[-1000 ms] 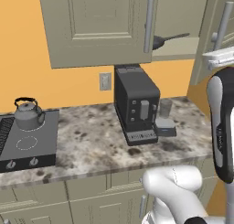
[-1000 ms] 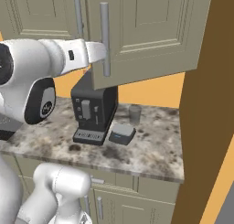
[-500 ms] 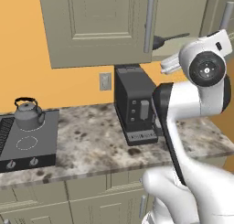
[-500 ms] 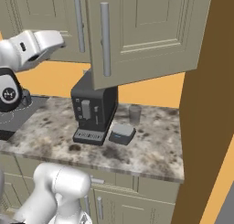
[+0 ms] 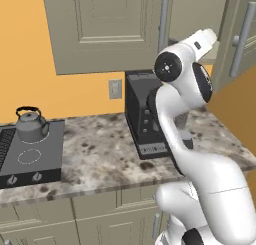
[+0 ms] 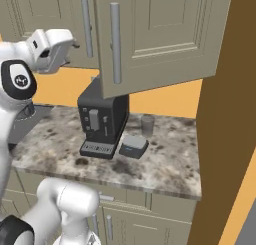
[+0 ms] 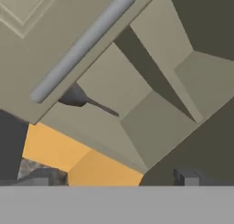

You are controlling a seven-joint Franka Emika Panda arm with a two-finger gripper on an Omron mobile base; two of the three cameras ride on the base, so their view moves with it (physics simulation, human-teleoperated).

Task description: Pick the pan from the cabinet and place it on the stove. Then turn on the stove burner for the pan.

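In front of the open cabinet | tool spread wide, empty | pan on cabinet shelf

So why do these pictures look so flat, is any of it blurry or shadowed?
All are computer-rendered, with even light and no glare. Left base view: sharp; the grey kettle casts hardly any shadow on the dark cooktop. Right base view: soft shade under the black coffee machine. Hand view: tilted, coarse and slightly soft; the grey-beige cabinet interior is dim, the dark frying pan partly hidden behind the door.
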